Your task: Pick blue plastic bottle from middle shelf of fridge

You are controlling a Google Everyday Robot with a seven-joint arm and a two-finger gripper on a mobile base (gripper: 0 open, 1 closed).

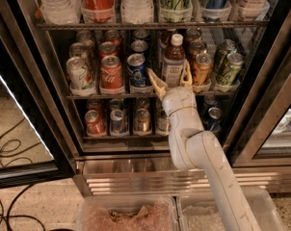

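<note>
Camera view looks into the fridge. The bottle stands upright on the middle shelf, toward 1 o'clock from the centre of the view. A blue can is at its 9 o'clock and an orange can at its 3 o'clock. The gripper is at the shelf front, reaching up from the bottle's 6 o'clock. Its jaws stand wide open, one on each side of the bottle's lower part, holding nothing. Whether they touch the bottle I cannot tell.
</note>
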